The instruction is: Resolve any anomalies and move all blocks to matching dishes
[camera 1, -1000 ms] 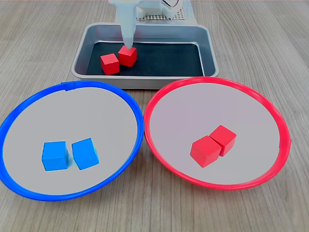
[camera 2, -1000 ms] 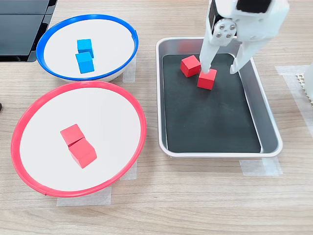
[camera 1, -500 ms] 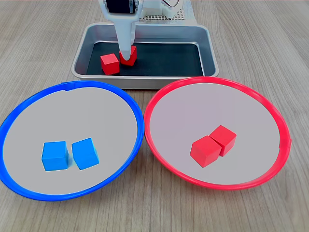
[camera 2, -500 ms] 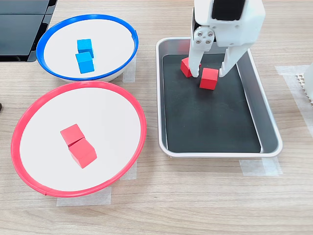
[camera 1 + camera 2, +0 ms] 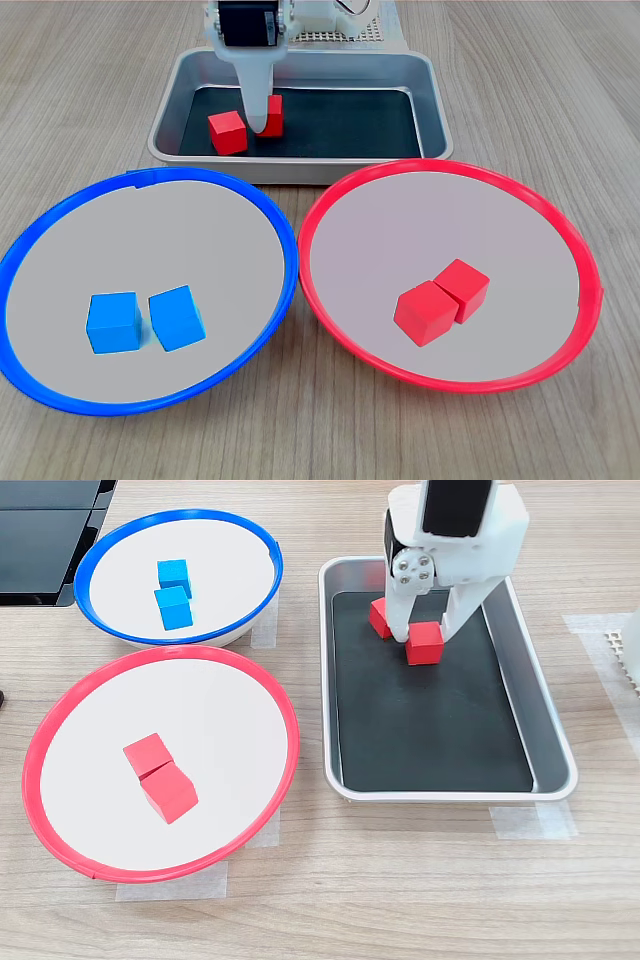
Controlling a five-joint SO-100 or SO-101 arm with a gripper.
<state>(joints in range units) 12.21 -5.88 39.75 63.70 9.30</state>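
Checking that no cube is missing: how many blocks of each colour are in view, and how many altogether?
Red blocks: 4, two in the red-rimmed dish, two in the tray
Blue blocks: 2, in the blue-rimmed dish
Total: 6
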